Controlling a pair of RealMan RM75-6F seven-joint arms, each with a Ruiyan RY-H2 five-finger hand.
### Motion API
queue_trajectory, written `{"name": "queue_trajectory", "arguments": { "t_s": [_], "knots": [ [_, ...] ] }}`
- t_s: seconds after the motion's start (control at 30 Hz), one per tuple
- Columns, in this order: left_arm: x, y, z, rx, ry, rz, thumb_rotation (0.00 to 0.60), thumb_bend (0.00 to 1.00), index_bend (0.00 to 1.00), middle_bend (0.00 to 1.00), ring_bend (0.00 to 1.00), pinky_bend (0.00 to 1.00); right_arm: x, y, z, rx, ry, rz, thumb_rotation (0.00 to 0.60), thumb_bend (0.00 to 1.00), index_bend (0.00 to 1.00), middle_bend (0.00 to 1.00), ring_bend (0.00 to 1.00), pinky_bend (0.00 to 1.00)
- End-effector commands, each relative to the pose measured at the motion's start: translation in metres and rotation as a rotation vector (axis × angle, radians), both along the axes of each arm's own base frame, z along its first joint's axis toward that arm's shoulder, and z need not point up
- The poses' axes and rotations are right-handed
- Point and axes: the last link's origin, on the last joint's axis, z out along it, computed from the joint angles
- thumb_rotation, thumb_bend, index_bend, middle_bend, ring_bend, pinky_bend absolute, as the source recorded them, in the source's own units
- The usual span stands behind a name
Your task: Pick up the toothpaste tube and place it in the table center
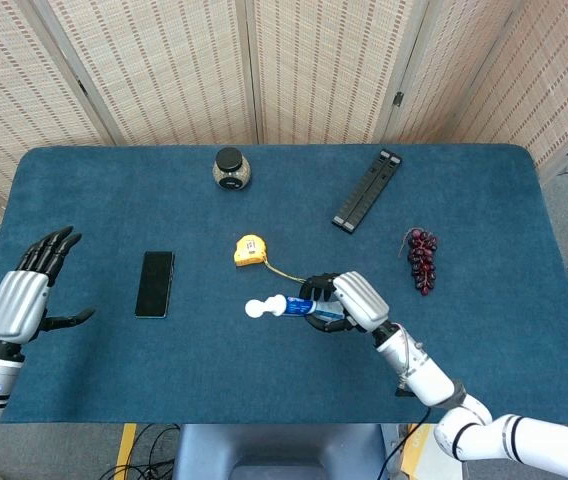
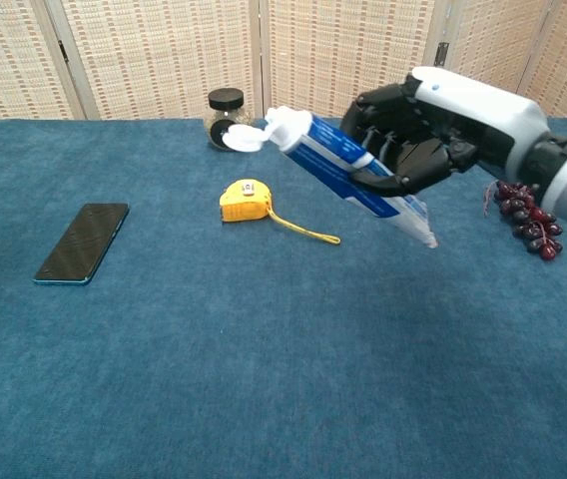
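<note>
The toothpaste tube (image 1: pixel 286 306) is held clear of the table in the right hand (image 1: pixel 349 301), white cap pointing toward the table's left edge and crimped tail trailing lower behind the palm, as the chest view shows. The hand's dark fingers (image 2: pixel 395 140) are wrapped around the blue-and-white body of the tube (image 2: pixel 348 170), gripping it near its rear half. From the head view, tube and hand hang over the middle of the blue table (image 1: pixel 264 390), slightly toward the front edge.

Just behind the cap lies a yellow tape measure (image 1: pixel 249 250), its thin cord trailing out toward the hand. A bunch of dark grapes (image 1: pixel 422 258) lies to the right of the hand, nearer the right edge. A black folded stand (image 1: pixel 367 189) lies at an angle near the back edge, right of centre, and a small jar with a black lid (image 1: pixel 230 168) stands near the back edge, left of centre. A black phone (image 1: pixel 154 283) lies flat on the left half of the table.

The left hand (image 1: pixel 26 297) is raised at the front left corner, empty, fingers spread apart and thumb held out to the side.
</note>
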Motion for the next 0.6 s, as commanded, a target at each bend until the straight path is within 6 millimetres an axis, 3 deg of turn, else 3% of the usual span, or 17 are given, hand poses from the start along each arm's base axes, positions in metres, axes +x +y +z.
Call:
{"name": "queue_trajectory", "arguments": {
  "t_s": [0.03,0.33,0.6],
  "knots": [
    [0.016,0.003,-0.009,-0.021,-0.022,-0.043,0.600,0.02,0.01,0.05,0.05,0.14,0.019,-0.006,-0.007,0.030,-0.047,0.012,0.600,0.61,0.67,0.64,0.51,0.52],
    [0.052,0.010,-0.031,-0.069,-0.062,-0.159,0.600,0.02,0.00,0.04,0.05,0.14,0.058,-0.013,-0.027,0.071,-0.106,0.036,0.600,0.61,0.67,0.64,0.52,0.52],
    [0.074,0.014,-0.047,-0.104,-0.120,-0.202,0.600,0.02,0.00,0.04,0.05,0.14,0.071,-0.013,-0.039,0.083,-0.118,0.038,0.600,0.62,0.67,0.64,0.52,0.52]
  ]
}}
